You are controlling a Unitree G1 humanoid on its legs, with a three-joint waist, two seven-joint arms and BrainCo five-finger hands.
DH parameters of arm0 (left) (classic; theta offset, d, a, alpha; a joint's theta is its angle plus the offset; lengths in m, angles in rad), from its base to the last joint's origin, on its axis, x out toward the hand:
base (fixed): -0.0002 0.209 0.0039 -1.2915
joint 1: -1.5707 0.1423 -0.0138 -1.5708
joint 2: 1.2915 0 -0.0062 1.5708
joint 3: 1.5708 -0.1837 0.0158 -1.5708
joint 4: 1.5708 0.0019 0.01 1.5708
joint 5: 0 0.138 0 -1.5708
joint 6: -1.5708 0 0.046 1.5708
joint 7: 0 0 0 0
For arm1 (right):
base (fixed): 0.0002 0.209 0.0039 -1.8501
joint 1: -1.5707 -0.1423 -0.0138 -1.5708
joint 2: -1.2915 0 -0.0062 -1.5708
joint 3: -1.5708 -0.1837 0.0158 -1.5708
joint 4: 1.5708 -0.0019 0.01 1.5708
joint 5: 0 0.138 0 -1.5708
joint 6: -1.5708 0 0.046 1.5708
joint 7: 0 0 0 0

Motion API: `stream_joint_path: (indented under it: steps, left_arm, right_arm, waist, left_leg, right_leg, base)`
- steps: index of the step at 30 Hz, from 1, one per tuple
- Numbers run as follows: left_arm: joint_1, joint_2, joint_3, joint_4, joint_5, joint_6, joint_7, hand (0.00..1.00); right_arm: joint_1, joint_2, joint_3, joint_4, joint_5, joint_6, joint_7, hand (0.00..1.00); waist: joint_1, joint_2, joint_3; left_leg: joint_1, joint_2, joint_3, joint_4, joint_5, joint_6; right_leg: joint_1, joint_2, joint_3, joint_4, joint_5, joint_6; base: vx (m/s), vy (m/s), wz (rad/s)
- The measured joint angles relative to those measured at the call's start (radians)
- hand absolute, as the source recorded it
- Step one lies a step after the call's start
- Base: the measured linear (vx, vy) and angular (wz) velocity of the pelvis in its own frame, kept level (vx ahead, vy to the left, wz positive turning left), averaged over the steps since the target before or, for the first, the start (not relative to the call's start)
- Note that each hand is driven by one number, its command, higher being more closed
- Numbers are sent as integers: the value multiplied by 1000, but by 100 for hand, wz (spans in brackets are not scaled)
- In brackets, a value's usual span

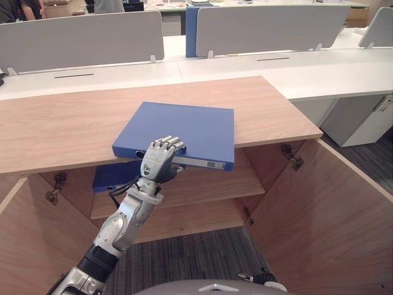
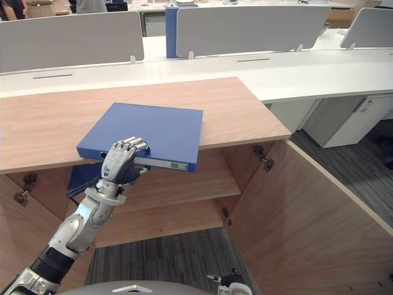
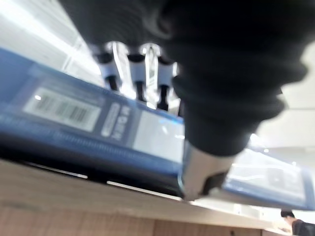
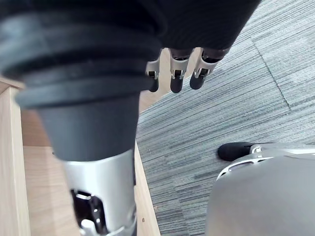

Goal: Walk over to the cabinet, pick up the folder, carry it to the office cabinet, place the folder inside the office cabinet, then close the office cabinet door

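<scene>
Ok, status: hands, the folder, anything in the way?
Left hand clamped on blue folder, front edge; flat on cabinet top. Right hand open, low over carpet. Doors open, second folder on shelf; lift path looks free.

From where I stand, the left arm (image 1: 126,222) is a chain of chunky, rounded silver-grey segments, with a black band farther up from the hand. The left hand (image 1: 161,157) wears a dark ribbed cover over its palm and thumb side, with a small dark print on its silver-grey back, and has silver fingers (image 1: 167,143) with dark tips. The right hand (image 4: 177,78) matches it, with a silver-grey forearm shell (image 4: 101,182) behind the wrist.
</scene>
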Motion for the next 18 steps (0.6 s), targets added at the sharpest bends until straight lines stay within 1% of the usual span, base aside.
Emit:
stream_joint_path:
  steps: [4, 6, 11, 15, 18]
  left_arm:
    - [46, -1, 32, -79, -42, -11, 3, 100]
    - [77, -21, 64, -140, -75, -11, 5, 100]
    - [115, -68, 127, -260, -153, -9, 47, 100]
    - [137, -81, 164, -344, -205, -12, 83, 100]
    - [152, -90, 203, -390, -248, -15, 109, 100]
  right_arm:
    - [0, -1, 11, 0, 0, -1, -1, 0]
    - [2, -5, 16, 7, 0, -3, -2, 0]
    - [17, -10, 17, 7, -1, -5, -2, 0]
    - [31, -12, 26, 8, 0, -5, -3, 0]
    - [36, -19, 56, 8, 0, -5, -3, 0]
  waist:
    - [2, 0, 0]
    - [6, 1, -4]
    - [19, 5, -6]
    - [27, 4, -18]
    - [31, 3, -22]
  left_leg:
    - [2, 0, -1, 0, 0, 0]
    - [3, 2, 2, 0, 0, 0]
    - [7, 5, 5, 0, 1, 0]
    - [-2, 5, -2, 0, 5, 3]
    - [-1, 6, -9, 0, 11, 1]
  right_leg:
    - [3, 0, -2, 0, 0, 0]
    - [0, -1, 8, 7, 3, 5]
    - [-5, 0, 26, 32, 0, 5]
    - [-22, -2, 30, 65, -22, 3]
    - [-24, -2, 26, 78, -29, 2]
  base:
    - [0, 0, 0]
    - [-13, -16, -4]
    - [-32, -13, -3]
    - [-70, -16, 2]
    - [-49, -24, 7]
